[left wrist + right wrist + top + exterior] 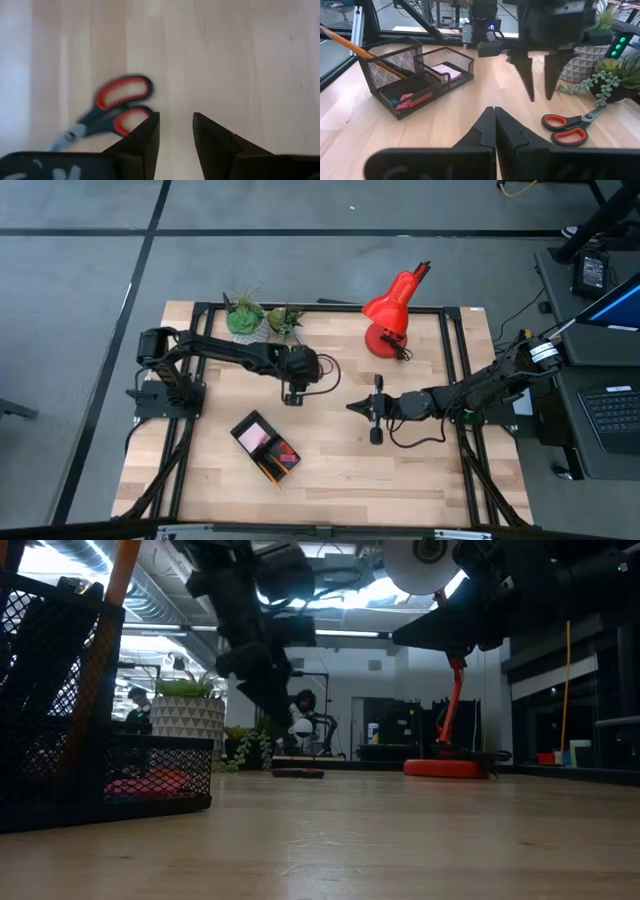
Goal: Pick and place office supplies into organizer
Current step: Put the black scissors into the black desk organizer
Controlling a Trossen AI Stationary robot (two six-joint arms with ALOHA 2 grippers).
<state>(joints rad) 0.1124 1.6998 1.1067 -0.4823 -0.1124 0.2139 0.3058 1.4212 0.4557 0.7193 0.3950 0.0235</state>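
The red-handled scissors (pixel 568 128) lie flat on the wooden table; they also show in the left wrist view (pixel 118 110). My left gripper (pixel 295 394) hangs open above the table just beside the scissors' handles, fingers pointing down, touching nothing (pixel 539 92). My right gripper (pixel 494 127) is shut and empty, level above the table's middle (pixel 355 408), pointing toward the left gripper. The black mesh organizer (pixel 266 446) stands near the front. It holds an orange pencil (pixel 362 51), a pink sticky-note pad (pixel 445 71) and small red and pink erasers (pixel 407 101).
A red desk lamp (pixel 392 312) stands at the far right of the table. Green potted plants (pixel 260 320) stand at the far edge, close behind the scissors (pixel 602 82). Bare wood lies between the scissors and the organizer.
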